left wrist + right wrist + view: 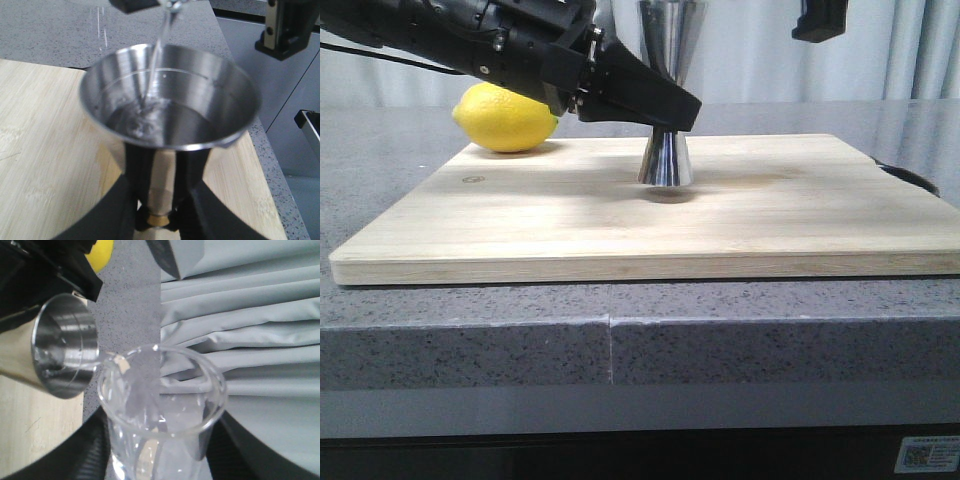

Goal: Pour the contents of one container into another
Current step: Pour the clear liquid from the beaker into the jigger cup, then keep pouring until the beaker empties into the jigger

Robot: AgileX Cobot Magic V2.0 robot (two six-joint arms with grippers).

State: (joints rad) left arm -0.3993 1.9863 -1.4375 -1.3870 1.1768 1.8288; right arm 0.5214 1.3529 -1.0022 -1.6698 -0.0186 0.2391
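- Slick steel jigger [170, 107] is being pinched at its narrow waist by the left tool [159, 220].
- Fragile, slippery glass beaker [162, 410] is being held tipped in the right tool [160, 460], just above the jigger, water streaming in.

Shiny steel jigger [666, 160], clear glass beaker [161, 410]

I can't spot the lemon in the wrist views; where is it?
In the front view the lemon sits at the cutting board's far left corner, behind the left gripper that clamps the jigger.

Shiny steel jigger [666, 160], clear glass beaker [162, 410], yellow lemon [506, 117], pale wood board [650, 205]
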